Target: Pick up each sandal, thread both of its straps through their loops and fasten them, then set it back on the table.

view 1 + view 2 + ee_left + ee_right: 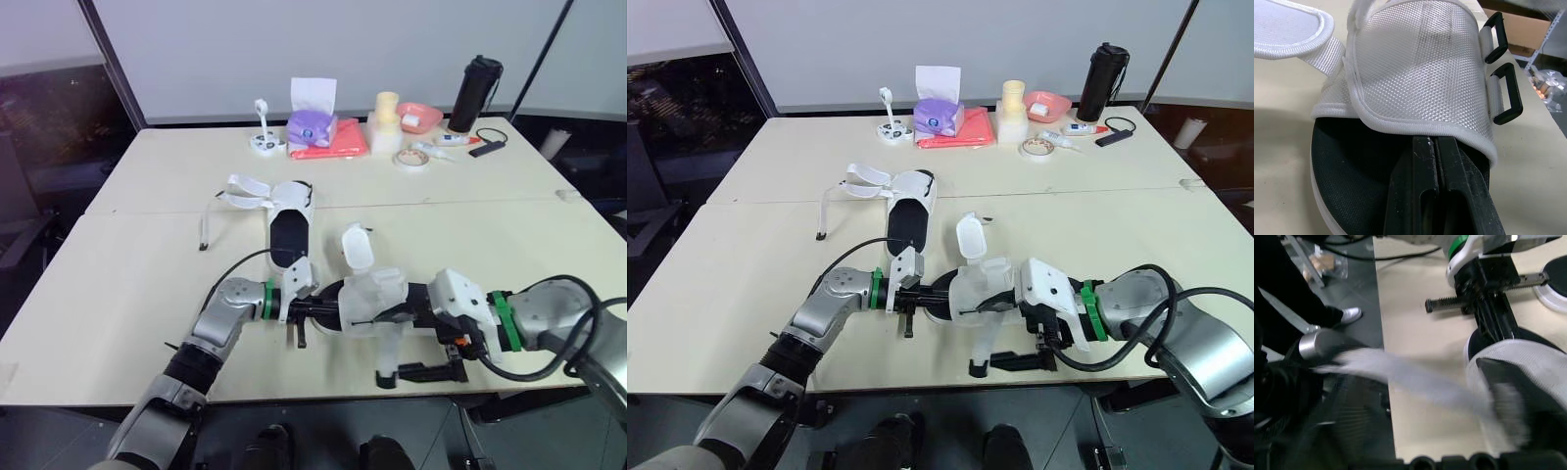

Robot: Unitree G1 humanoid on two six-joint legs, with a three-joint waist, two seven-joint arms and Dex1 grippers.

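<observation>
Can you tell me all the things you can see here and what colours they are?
Table: one, cream, under everything.
Loose sandal: one, white with black sole, mid-table, straps open.
Held sandal: one, white with black sole, near edge, between the grippers.
Tissue box: one, purple, far side.
Flat pack: one, red, by the tissue box.
Bottle: one, black, far right.
Bowl: one, pink, beside the bottle.
Tape roll: one, pale, in front of the bowl.
Left gripper: one, black fingers shut on the held sandal.
Right gripper: one, white and black, at the held sandal's other side.
</observation>
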